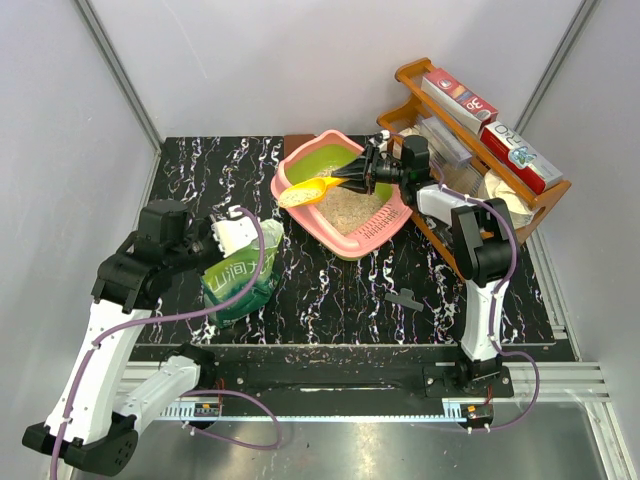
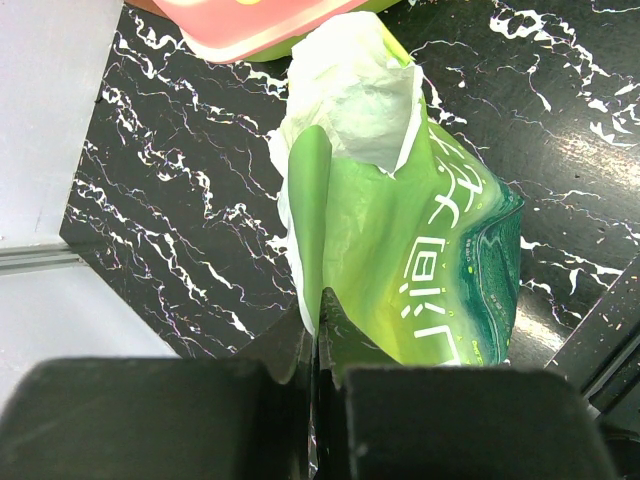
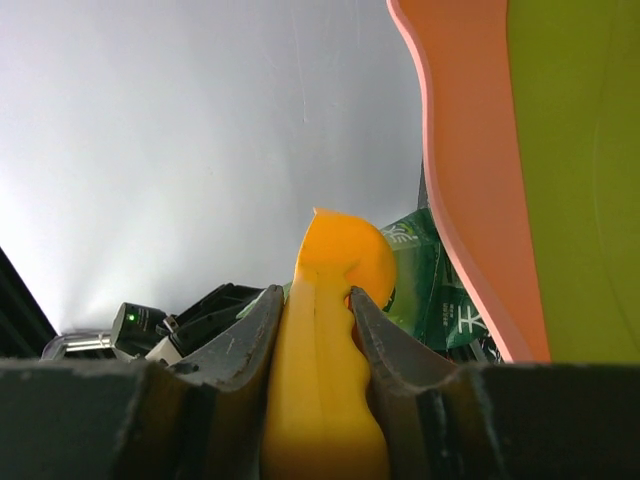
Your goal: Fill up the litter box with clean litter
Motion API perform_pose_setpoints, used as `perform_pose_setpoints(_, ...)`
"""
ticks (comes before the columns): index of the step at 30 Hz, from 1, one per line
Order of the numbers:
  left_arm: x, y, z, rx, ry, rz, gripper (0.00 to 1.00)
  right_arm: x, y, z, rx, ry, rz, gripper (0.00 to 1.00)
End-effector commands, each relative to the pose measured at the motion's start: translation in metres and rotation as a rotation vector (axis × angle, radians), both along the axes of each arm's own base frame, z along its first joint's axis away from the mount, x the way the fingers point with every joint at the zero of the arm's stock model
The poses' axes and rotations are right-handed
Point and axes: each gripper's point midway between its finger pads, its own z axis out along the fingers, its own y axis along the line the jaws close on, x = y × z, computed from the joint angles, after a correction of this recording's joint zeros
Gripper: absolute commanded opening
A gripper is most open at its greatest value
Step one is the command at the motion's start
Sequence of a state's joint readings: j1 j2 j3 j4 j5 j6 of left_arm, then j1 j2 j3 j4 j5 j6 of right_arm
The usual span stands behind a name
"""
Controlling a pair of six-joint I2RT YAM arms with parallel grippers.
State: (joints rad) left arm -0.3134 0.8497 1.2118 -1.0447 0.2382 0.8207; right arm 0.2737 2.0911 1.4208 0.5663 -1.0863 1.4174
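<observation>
Now, your right gripper [image 3: 318,300]: jaws partly closed, clamped on scoop [image 3: 335,260] handle. Scoop bowl sits over left rim of litter box [image 1: 352,244]. Litter [image 1: 350,207] lies in box, toward slotted end. Your left gripper [image 2: 312,345]: pinched tight on bag [image 2: 430,250] edge, bag on table [image 1: 330,290] just left of box. Scoop's load is beige litter. Box cut off in both wrist views.

A black tabletop [image 1: 330,290] veined with white marbling sits between pale grey walls [image 1: 300,60] framed by slanting aluminium struts [image 1: 118,72]. A brown wooden rack [image 1: 412,72] stands askew at its far right corner, holding red boxes [image 1: 520,155]. Soft, even light leaves a sheen on the grey floor [image 1: 330,450].
</observation>
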Motion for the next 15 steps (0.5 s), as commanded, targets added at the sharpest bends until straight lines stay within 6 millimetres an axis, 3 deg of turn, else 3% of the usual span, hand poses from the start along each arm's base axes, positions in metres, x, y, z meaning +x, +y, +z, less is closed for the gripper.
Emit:
perform_pose_setpoints(1, 0.013, 0.0, 0.043, -0.036, -0.174, 0.008, 0.0, 0.013, -0.006, 0.037, 0.023, -0.091, -0.062, 0.0)
perform_pose_setpoints(15, 0.009, 0.0, 0.035, -0.03, -0.141, 0.004, 0.0, 0.036, -0.017, 0.033, -0.008, -0.082, -0.185, 0.0)
